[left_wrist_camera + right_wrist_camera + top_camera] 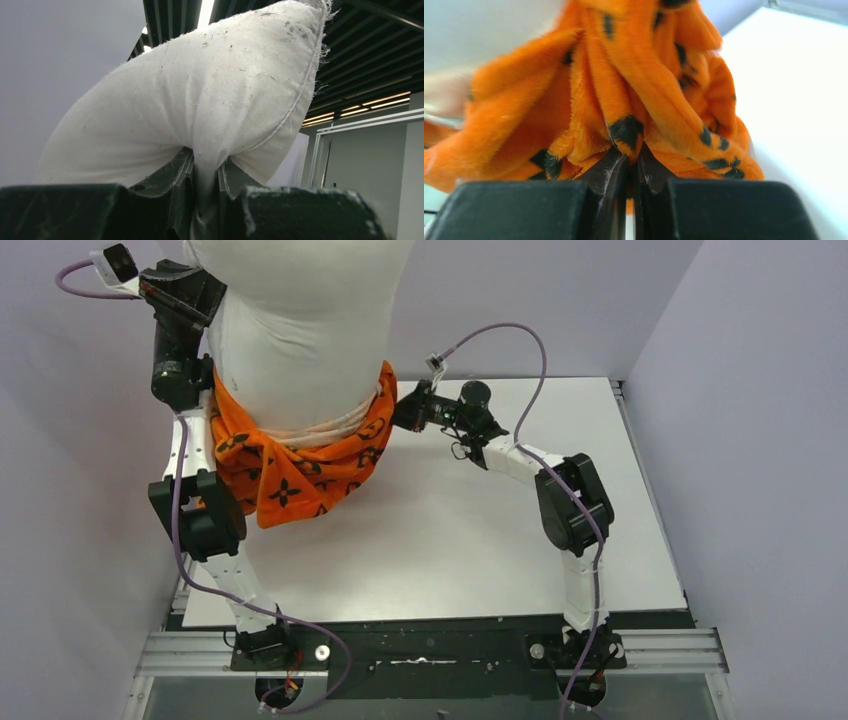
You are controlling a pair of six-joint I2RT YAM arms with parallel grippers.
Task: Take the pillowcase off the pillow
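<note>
At the far left of the overhead view, the left tool point(205, 302) is raised high above the white surface point(480, 530) and is set against the left side of the white pillow point(300, 330). In the left wrist view, a pinch of the pillow's white cloth is clamped between the nearly shut jaws of that tool point(205, 172). The stuffed body bulges above it, and a frayed seam runs down its right side. Specks of lint are scattered over the fabric.

The pillow is held upright in the air, and its upper part is cut off by the top edge of the overhead view. Its lower end is wrapped by the orange pillowcase point(290, 465), printed with black motifs. The pillowcase is bunched around the pillow, with a pale rolled rim crossing the front. Its loose folds hang down over the left part of the surface; whether they touch it cannot be told.

Further right, the pillowcase's right edge is met by the right tool point(400, 405), which reaches in from the right side. In the right wrist view, this tool point(629, 157) is closed on a fold of the orange plush, with a black motif lying just above the fingertips. The surface is seen at the right edge of that view.
</note>
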